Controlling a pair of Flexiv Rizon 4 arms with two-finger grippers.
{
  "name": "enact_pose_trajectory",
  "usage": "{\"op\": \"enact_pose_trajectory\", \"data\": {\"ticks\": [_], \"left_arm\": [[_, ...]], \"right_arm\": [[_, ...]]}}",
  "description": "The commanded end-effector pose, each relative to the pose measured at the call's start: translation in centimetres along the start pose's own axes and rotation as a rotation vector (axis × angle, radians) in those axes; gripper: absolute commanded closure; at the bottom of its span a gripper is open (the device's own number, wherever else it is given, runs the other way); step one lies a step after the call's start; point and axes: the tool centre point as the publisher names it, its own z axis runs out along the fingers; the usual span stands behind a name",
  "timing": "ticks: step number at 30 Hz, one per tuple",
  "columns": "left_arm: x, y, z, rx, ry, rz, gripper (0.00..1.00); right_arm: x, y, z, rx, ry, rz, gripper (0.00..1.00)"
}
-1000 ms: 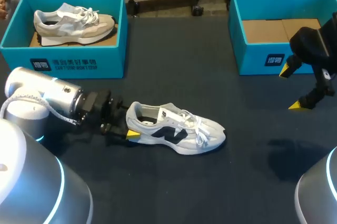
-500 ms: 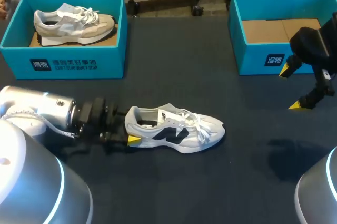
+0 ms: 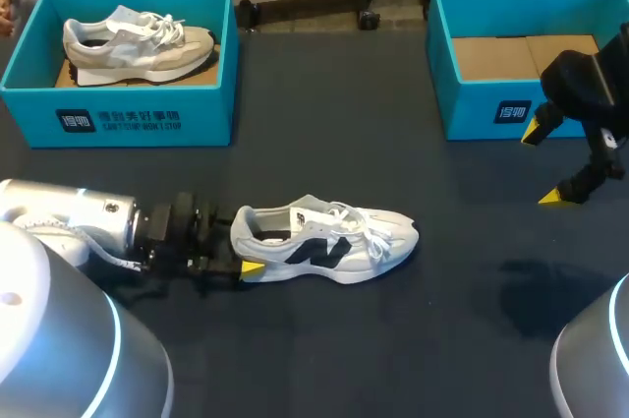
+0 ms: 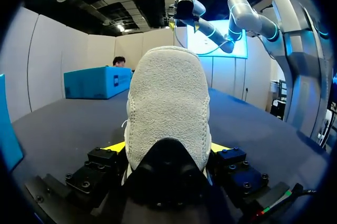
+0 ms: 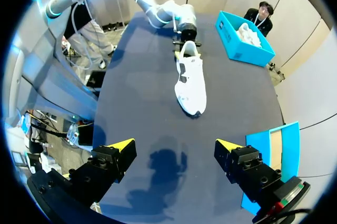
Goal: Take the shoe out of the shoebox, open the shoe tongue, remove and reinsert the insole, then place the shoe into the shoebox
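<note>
On the dark table, the left gripper clamps the heel of the white sneaker, one yellow-tipped finger on each side. The shoe rests on its sole, toe pointing right. Farther off, the right gripper hangs with fingers spread wide, just before the right shoebox, whose cardboard floor shows. The left shoebox holds a beige sneaker. Both teal boxes carry white print on their fronts.

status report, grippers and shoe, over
Left gripper: jaws shut on white shoe heel, shoe on table. Right gripper: jaws open, empty, near empty shoebox. Nothing blocking the shoe.
</note>
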Motion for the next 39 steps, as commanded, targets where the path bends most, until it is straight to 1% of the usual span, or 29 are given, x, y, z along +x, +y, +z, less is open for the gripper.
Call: {"op": "enact_pose_trajectory", "data": {"ticks": [1,26,27,28,30,31,32,33,34,36,37,38,39], "left_arm": [[0.0,0.1,0.1,-0.004,-0.002,0.0,1.0],[0.0,0.3,0.0,-0.011,0.0,-0.001,1.0],[0.0,0.3,0.0,-0.011,0.0,-0.001,1.0],[0.0,0.3,0.0,-0.011,0.0,-0.001,1.0],[0.0,0.3,0.0,-0.011,0.0,-0.001,1.0],[0.0,0.3,0.0,-0.011,0.0,-0.001,1.0],[0.0,0.3,0.0,-0.011,0.0,-0.001,1.0],[0.0,0.3,0.0,-0.011,0.0,-0.001,1.0],[0.0,0.3,0.0,-0.011,0.0,-0.001,1.0],[0.0,0.3,0.0,-0.011,0.0,-0.001,1.0],[0.0,0.3,0.0,-0.011,0.0,-0.001,1.0],[0.0,0.3,0.0,-0.011,0.0,-0.001,1.0],[0.0,0.3,0.0,-0.011,0.0,-0.001,1.0]], "right_arm": [[-0.2,0.1,0.1,0.003,0.005,0.0,0.0],[-0.2,0.1,0.1,0.003,0.005,0.0,0.0],[-0.6,0.4,-0.1,0.004,-0.011,0.014,0.0],[-1.1,1.4,-0.2,-0.011,-0.035,0.065,0.0],[-1.7,2.3,-0.2,-0.016,-0.072,0.133,0.0],[-2.0,2.8,-0.1,-0.004,-0.073,0.188,0.0],[-2.1,3.1,-0.1,0.006,-0.09,0.213,0.0],[-2.4,3.8,0.1,-0.005,-0.106,0.248,0.0],[-2.5,4.4,0.3,0.008,-0.108,0.302,0.0],[-2.6,5.4,0.7,0.009,-0.122,0.328,0.0],[-2.8,6.2,1.1,0.033,-0.124,0.379,0.0],[-2.9,6.8,1.3,0.034,-0.134,0.383,0.0],[-3.0,7.3,1.6,0.045,-0.138,0.418,0.0]]}}
